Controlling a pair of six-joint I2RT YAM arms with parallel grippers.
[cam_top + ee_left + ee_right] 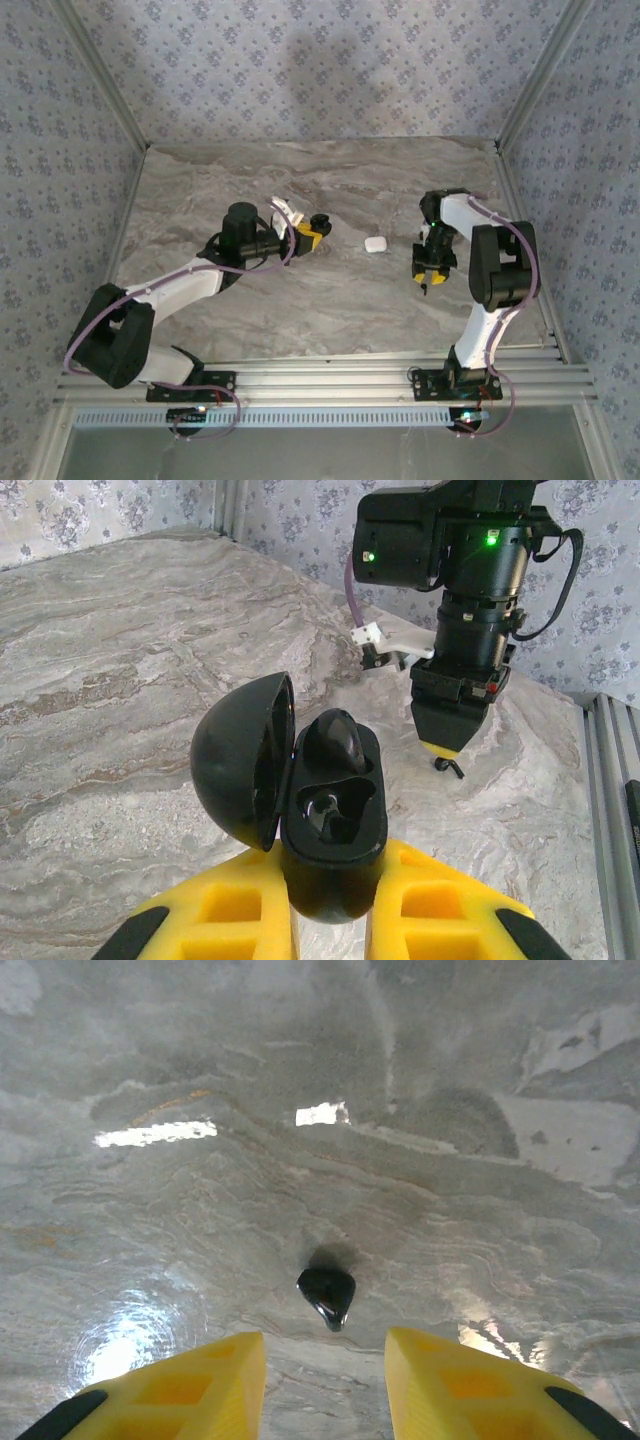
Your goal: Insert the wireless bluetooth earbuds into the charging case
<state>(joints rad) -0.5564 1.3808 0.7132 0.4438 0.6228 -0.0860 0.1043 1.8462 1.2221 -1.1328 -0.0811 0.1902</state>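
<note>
My left gripper (327,900) is shut on the lower body of a black charging case (335,865), whose lid (243,762) stands open to the left. One black earbud (340,742) sits in the far slot; the near slot (330,815) holds nothing. From above, the case (320,222) is held at mid-table. Another black earbud (327,1293) lies loose on the marble. My right gripper (322,1345) hangs open just above it, one yellow finger on each side, neither touching. In the left wrist view that right gripper (447,742) points straight down over the earbud (450,768).
A closed white case (375,243) rests on the marble table (330,300) between the two grippers. A small white bracket is fixed to the left gripper. Patterned walls and metal rails (330,375) enclose the table.
</note>
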